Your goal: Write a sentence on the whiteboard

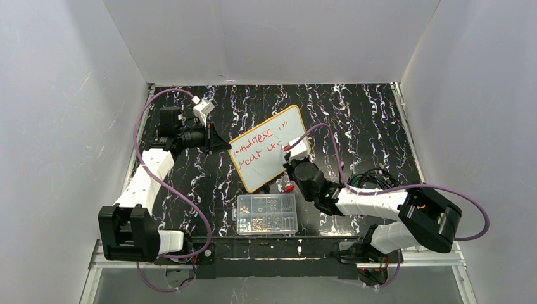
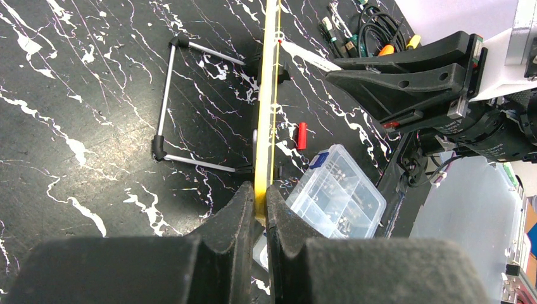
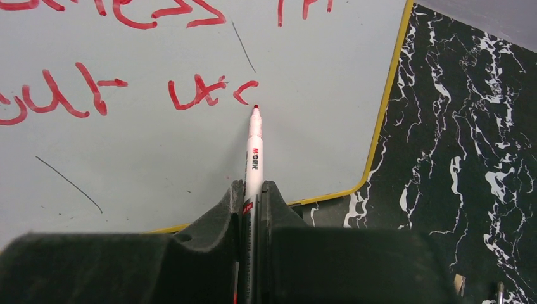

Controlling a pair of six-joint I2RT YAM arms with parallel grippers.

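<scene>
The whiteboard [image 1: 266, 170] stands near the middle of the black marbled tabletop [image 1: 354, 120], turned at an angle, with its written face towards the right arm. A thin wire stand [image 2: 166, 95] sits behind it. The sentence [image 3: 197, 94] runs across it in red in two lines: "kindness in" above and "your" below, followed by a rough "w" and a short curved stroke.

A white marker [image 3: 254, 152] points its red tip at the board just beside that last stroke; whether the tip touches the surface cannot be told. The right end effector [image 3: 252, 193] is closed on the marker's barrel, both fingers pressed against it. The left end effector [image 2: 260, 202] is clamped on the board's yellow rim at the side away from the marker, one finger on each face.

On the tabletop close to the board's near corner lies a small red cap [image 2: 302, 135]. Nearer the arm bases is a clear compartment box [image 1: 266, 214] of small parts. A tangle of cables [image 1: 370, 179] lies to the right.
</scene>
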